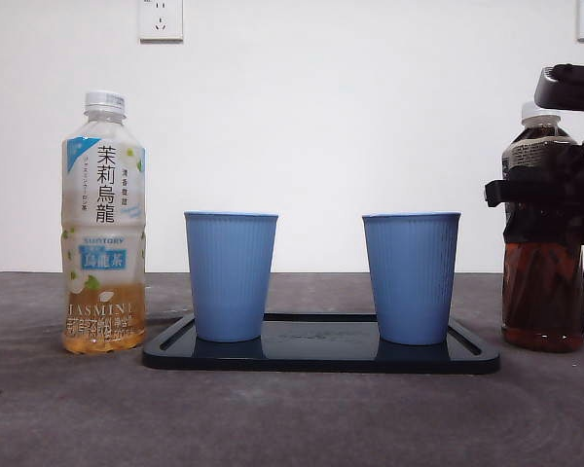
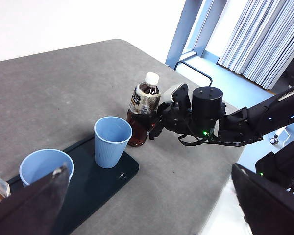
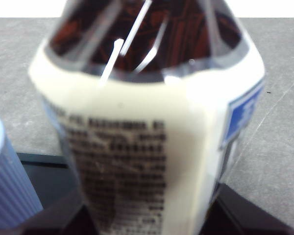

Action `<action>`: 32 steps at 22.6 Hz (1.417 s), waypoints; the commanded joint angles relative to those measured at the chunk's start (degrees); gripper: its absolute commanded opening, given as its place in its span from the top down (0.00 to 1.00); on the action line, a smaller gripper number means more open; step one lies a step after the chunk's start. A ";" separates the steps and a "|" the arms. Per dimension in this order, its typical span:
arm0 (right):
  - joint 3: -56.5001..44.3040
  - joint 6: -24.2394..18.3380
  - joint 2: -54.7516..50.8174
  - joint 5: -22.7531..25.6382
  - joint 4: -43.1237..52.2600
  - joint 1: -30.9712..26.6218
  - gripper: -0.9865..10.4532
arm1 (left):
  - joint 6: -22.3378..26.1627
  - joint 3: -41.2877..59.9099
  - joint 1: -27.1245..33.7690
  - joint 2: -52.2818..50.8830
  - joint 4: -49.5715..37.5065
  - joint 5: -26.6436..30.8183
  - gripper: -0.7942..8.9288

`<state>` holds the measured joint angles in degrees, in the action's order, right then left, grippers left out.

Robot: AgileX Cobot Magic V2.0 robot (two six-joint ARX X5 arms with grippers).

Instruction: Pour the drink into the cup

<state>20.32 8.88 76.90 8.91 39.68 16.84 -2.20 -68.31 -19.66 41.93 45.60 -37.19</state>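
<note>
Standing upright on the grey table (image 1: 292,418), the dark tea bottle (image 1: 543,292) sat just beside the black tray (image 1: 321,355), off the end nearest the second blue cup (image 1: 411,277). You had the right gripper (image 1: 545,195) around that bottle at its label: in the left wrist view its jaws reached in at the bottle's (image 2: 143,115) side, and in the right wrist view the label (image 3: 152,147) filled nearly the whole picture, blurred, with both jaw tips showing dark on either side of it. The jaws looked clenched on the bottle. Its white cap (image 1: 540,112) was on, and the brown liquid rose to about the shoulder.

On the tray stood two ribbed blue cups, upright and apart from each other; the first cup (image 1: 231,275) stood toward the jasmine tea bottle (image 1: 103,224). From the left wrist view both cups looked empty. That jasmine bottle, white-capped with a Suntory label, stood upright just beside the tray's other end, with only a little pale yellow tea at its base.

Your left gripper (image 2: 137,205) hung above the table near the first cup (image 2: 46,166), released, its two jaws wide apart with nothing between them.
</note>
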 commanded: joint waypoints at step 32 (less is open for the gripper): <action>10.49 4.83 -38.40 -0.02 -50.18 3.67 0.53 | 0.87 -0.57 -0.24 4.24 -0.68 13.03 0.37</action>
<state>29.45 12.27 39.03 8.95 -6.70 19.90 -2.00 -68.29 -19.68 45.50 45.60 -24.32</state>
